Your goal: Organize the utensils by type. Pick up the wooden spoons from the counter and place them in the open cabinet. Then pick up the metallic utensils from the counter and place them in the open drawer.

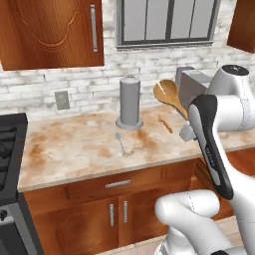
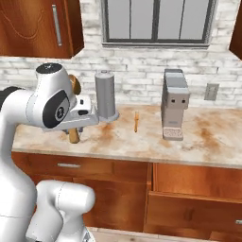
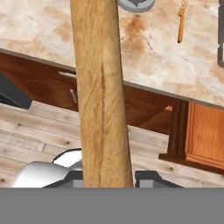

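Note:
My gripper [image 1: 188, 132] is shut on the handle of the large wooden spoon [image 1: 167, 92] and holds it above the counter [image 1: 74, 149]. In the hand view that thick handle [image 3: 100, 87] runs up between the two fingertips of the gripper [image 3: 108, 178]. From the right base view the spoon [image 2: 73, 136] is partly hidden behind the arm. The slimmer wooden utensil [image 1: 165, 123] [image 2: 136, 121] [image 3: 180, 22] lies on the counter. A thin metal spoon [image 1: 120, 141] lies in front of the grey cylinder. Below the counter the drawer [image 2: 196, 182] [image 3: 205, 131] stands pulled out. A wall cabinet edge [image 1: 244, 25] shows at top right.
A grey cylinder [image 1: 130, 102] [image 2: 106, 94] stands at mid-counter. A grey coffee machine [image 2: 174, 104] stands to its right. The black stove [image 1: 10, 149] borders the counter's left end. A closed carved-door wall cabinet [image 1: 50, 30] hangs at upper left.

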